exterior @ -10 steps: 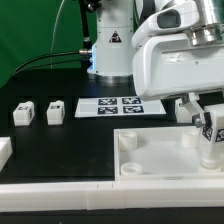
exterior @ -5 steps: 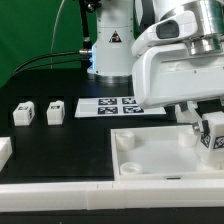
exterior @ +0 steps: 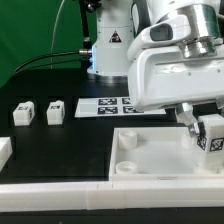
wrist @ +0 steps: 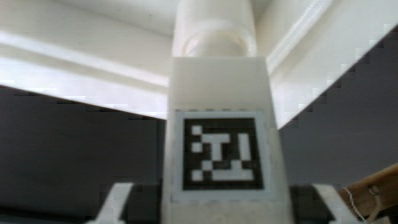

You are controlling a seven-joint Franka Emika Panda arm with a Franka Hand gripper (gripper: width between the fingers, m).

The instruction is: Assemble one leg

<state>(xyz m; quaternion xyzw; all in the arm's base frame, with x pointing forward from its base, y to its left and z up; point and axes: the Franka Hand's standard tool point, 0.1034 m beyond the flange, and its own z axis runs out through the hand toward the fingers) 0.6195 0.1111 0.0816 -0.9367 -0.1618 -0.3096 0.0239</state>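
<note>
Part: the leg (exterior: 213, 140), a small, chunky white plastic block with black-and-white square tags on more than one face.
Location: held above the near corner, on the exterior view's right, of the large white square plastic panel (exterior: 160, 150). Whether its lower end touches the panel cannot be told.
Gripper state: the gripper (exterior: 207, 124) is clamped on the leg, one finger on each side of it in the wrist view (wrist: 222, 205).
Handling estimate: rigid, light and not fragile. The smooth plastic may slip or twist under a weak grip.
Grip point: two opposite side faces near the upper end, leaving the lower end free for seating.
Long axis: roughly upright, running down from the gripper towards the panel.
Facing: a tagged face (wrist: 222, 150) is turned towards the exterior camera.
Other parts: two similar small white blocks (exterior: 22, 113) (exterior: 55, 111) stand on the black worktop (exterior: 60, 140), well apart from the held leg, near the marker board (exterior: 110, 106).
</note>
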